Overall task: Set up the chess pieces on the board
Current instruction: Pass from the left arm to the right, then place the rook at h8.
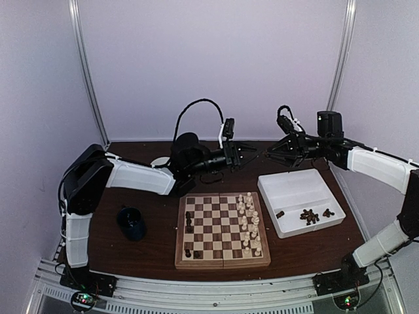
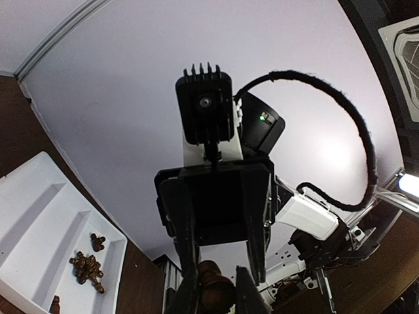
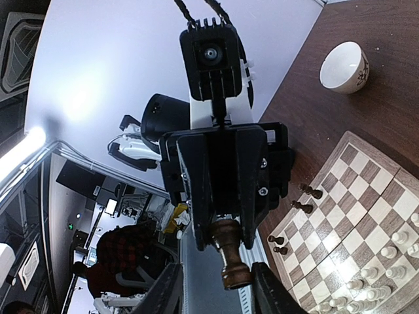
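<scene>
The chess piece [image 3: 230, 254] is glossy dark brown.

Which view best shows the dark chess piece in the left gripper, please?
The right wrist view: the dark chess piece juts whole from the left gripper. The left wrist view catches only part at the bottom edge; in the top external view it is too small.

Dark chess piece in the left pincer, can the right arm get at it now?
Probably yes: the dark chess piece sticks out of the left pincer, and the right pincer stands open around it, nothing between.
</scene>
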{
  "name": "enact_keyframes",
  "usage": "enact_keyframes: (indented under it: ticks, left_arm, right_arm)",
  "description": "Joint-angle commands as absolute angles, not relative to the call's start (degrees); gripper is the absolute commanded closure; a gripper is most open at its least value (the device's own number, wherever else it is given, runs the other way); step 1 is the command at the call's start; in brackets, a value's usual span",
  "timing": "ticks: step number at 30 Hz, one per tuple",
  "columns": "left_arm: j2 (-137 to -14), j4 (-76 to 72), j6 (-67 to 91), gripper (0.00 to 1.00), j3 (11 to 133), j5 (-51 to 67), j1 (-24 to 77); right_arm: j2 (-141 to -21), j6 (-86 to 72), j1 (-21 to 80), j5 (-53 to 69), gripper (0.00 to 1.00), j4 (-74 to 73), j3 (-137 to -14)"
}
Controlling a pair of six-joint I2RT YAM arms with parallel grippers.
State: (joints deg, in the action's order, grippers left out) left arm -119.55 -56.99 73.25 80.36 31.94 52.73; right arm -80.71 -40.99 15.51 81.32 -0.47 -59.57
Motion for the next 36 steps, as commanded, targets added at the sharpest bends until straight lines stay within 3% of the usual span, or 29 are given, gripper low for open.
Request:
enact_keyframes:
  ticks: [1, 5, 18, 22, 28, 32, 36]
  left_arm:
    - [-120.3, -59.8, 73.9, 0.96, 80.9, 31.5, 52.9]
    - [-120.5, -60.0, 74.1, 0.96, 80.9, 31.5, 52.9]
    - [-120.7, -59.3, 74.0, 0.94, 80.7, 31.3, 53.0]
    - [-119.0, -57.3, 71.7, 0.81, 79.2, 30.5, 52.9]
    - [-108.4, -46.6, 61.1, 0.63, 72.7, 29.2, 51.2]
    - [-97.0, -32.0, 50.9, 0.49, 64.9, 23.5, 50.6]
    - [-84.8, -13.7, 43.9, 0.48, 58.2, 9.3, 50.6]
  right_arm:
    - [-79.5, -43.4, 16.1, 83.6, 0.62, 4.3, -58.9]
    - [-79.6, -43.7, 16.2, 83.3, 0.62, 4.6, -59.0]
    - [-81.1, -39.0, 16.1, 79.7, 0.86, 1.0, -61.1]
    - [-82.1, -23.7, 16.2, 76.4, 0.9, -17.3, -67.7]
    - [-85.8, 4.0, 19.3, 60.7, 0.92, -49.4, -83.0]
    - [-89.5, 12.1, 25.3, 49.3, 0.93, -57.1, -90.0]
    - [-94.6, 16.2, 30.5, 40.3, 0.93, -60.7, -97.0]
